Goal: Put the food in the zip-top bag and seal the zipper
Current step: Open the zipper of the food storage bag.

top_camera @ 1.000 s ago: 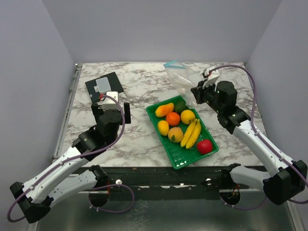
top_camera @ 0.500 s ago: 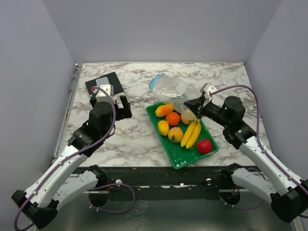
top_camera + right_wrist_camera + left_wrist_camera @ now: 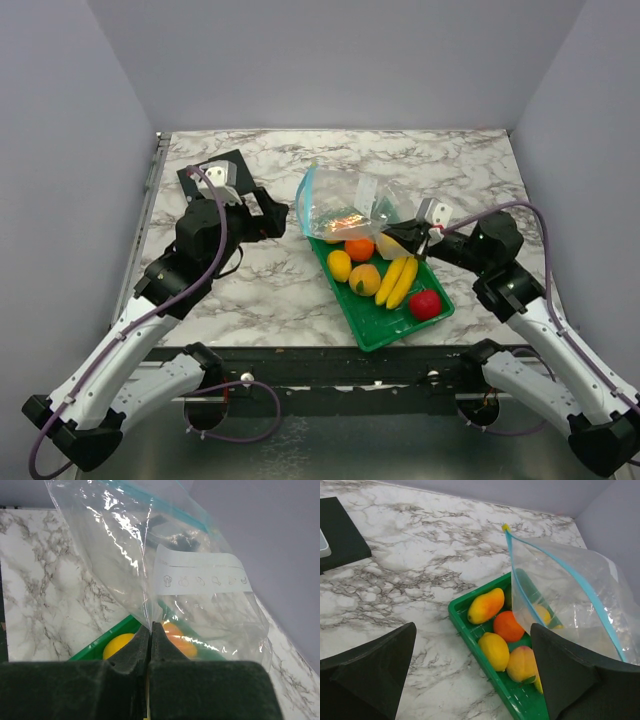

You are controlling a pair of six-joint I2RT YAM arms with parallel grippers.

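Your right claw point(image 3: 415, 236) pinches the zip-top bag point(image 3: 345, 205) mid-frame above the green tray point(image 3: 385, 332); your left claw point(image 3: 268, 213) gapes wide beside it. All the food point(image 3: 382, 275) looks unbagged, the zipper point(image 3: 305, 198) unsealed.

white arms point(image 3: 125, 345), black joints point(image 3: 203, 237), purple cables point(image 3: 546, 270)

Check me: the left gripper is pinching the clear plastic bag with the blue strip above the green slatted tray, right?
No, the right gripper is pinching the clear plastic bag with the blue strip above the green slatted tray; the right wrist view shows it.
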